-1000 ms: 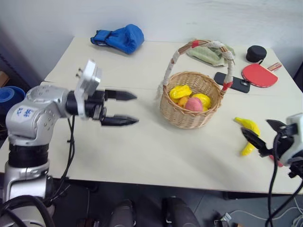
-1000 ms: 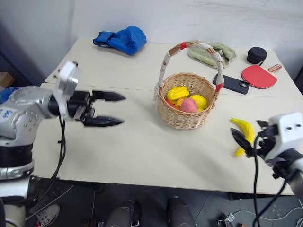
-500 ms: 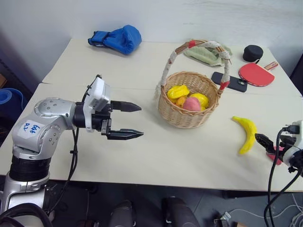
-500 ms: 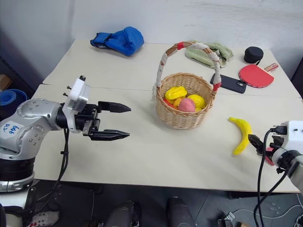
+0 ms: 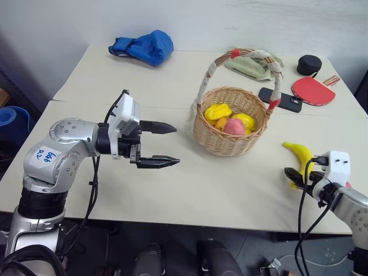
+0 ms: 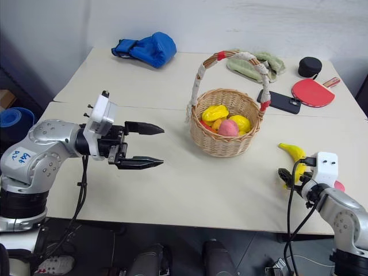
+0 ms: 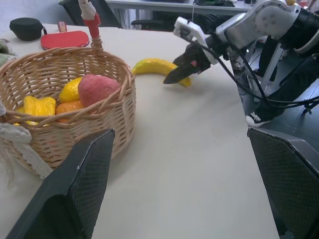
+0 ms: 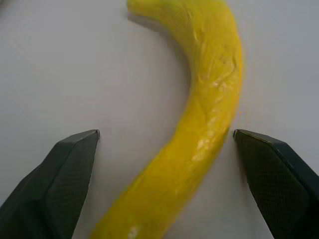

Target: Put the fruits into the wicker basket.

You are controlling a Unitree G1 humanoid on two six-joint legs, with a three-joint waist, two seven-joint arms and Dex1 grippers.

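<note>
Reaching for the last loose fruit: right gripper [image 8: 164, 144], fingers apart, straddles the banana [image 8: 199, 129] on the table [image 5: 190, 190]. Next, by judgement: close on banana, lift, carry to wicker basket [image 5: 230, 141]; left gripper [image 5: 167, 145] hangs spread & empty.

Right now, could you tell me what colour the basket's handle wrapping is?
White, with red ends on the wicker basket; clearest in the right eye view.

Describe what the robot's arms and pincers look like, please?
Each arm is a chain of rounded silver-grey metal segments with black joints and loose black cables alongside. The left arm carries a white sticker with blue handwriting. A white box sits at each wrist. The left gripper and right gripper each have two pointed black fingers.
</note>
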